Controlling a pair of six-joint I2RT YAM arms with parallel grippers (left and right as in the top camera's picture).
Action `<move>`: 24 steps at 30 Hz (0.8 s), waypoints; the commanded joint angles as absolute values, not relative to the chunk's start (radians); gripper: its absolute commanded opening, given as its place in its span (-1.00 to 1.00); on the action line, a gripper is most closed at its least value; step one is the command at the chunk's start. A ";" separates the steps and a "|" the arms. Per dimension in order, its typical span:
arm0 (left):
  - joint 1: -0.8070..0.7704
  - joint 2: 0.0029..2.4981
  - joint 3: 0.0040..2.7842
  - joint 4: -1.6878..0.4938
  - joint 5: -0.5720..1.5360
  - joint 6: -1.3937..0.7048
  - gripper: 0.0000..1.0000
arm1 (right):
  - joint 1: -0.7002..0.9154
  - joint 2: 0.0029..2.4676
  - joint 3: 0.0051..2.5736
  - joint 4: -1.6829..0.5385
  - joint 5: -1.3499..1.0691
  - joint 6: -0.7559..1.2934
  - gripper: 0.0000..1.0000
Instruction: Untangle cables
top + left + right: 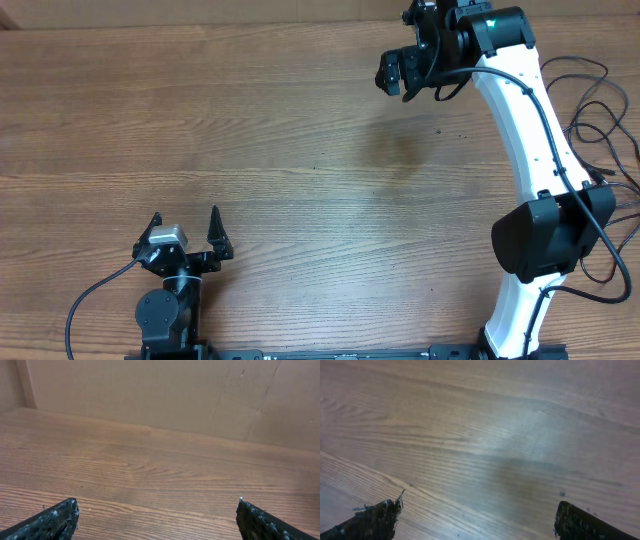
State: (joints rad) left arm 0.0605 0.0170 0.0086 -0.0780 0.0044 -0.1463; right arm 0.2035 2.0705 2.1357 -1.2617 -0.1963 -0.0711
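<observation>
Table centre open — cables, seemingly, crowd right edge.

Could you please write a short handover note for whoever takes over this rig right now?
Left gripper: jaws open, empty, at the table's near-left corner.
Right gripper: jaws open, empty, over the bare brown wooden table on the far side.
Thin black cables: loose loops at the table's right edge beside the white right arm, not gripped.
Done: cannot tell whether they are fully separated.
Left: check the loops for crossings and lay each cable apart.
</observation>
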 commanded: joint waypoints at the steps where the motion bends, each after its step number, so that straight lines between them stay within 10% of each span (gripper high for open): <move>1: 0.059 0.004 0.006 -0.078 0.016 -0.138 1.00 | 0.203 2.067 2.159 -1.259 -0.159 -0.047 1.00; 17: 0.059 0.004 0.006 -0.078 0.016 -0.138 1.00 | 0.205 1.855 2.128 -1.091 -0.175 0.000 1.00; 24: 0.059 0.004 0.006 -0.078 0.016 -0.138 1.00 | 0.205 1.608 1.669 -0.734 -0.182 0.001 1.00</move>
